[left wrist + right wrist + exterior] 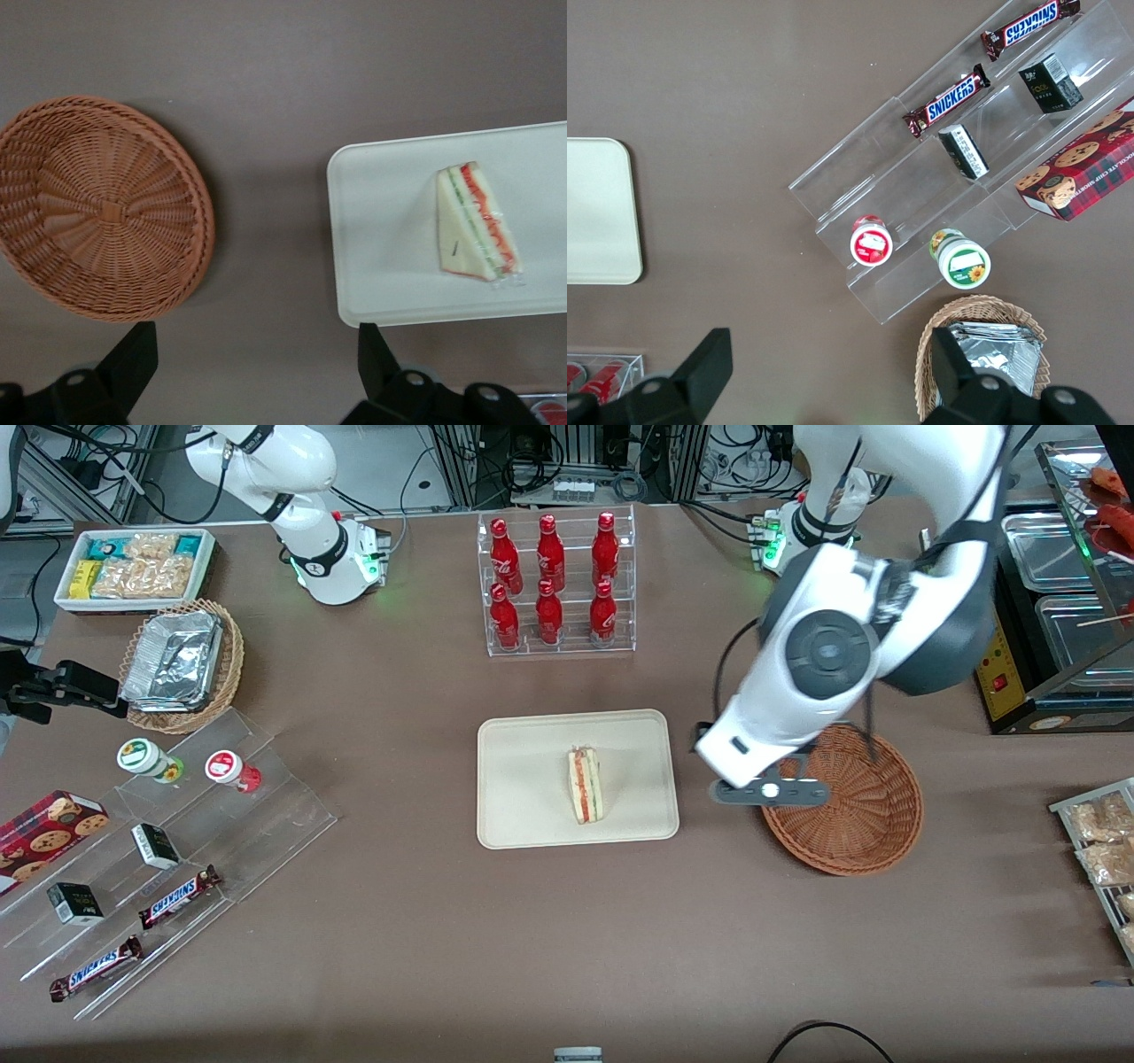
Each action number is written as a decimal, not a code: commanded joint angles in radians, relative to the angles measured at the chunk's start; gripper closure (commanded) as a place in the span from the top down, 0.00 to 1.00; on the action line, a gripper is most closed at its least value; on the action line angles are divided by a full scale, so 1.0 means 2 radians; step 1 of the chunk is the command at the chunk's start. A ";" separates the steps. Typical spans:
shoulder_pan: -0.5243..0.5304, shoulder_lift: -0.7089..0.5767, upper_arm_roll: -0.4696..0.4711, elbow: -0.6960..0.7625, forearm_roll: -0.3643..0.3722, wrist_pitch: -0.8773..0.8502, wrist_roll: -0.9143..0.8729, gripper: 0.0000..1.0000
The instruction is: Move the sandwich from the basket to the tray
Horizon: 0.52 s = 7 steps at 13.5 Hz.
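The sandwich [585, 784] [474, 221], a pale bread wedge with red and green layers, lies flat on the cream tray [523, 779] [381, 221], near the tray's middle. The reddish-brown wicker basket [850, 815] [97, 208] stands beside the tray with nothing in it. My left gripper [255, 341] hangs open and empty above the bare table between basket and tray. In the front view the arm's wrist [769, 790] overlaps the basket's rim and hides the fingers.
A clear rack of red bottles [556, 584] stands farther from the front camera than the tray. Toward the parked arm's end are a tan basket of foil containers [182, 664], a white snack bin [133, 567] and an acrylic snack stand [159, 850]. Metal trays [1063, 558] sit at the working arm's end.
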 commanded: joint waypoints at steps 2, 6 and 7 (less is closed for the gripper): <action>0.049 -0.073 -0.004 -0.086 -0.005 0.011 0.074 1.00; 0.102 -0.137 -0.003 -0.137 -0.006 0.005 0.141 1.00; 0.118 -0.155 -0.005 -0.153 -0.006 0.002 0.148 1.00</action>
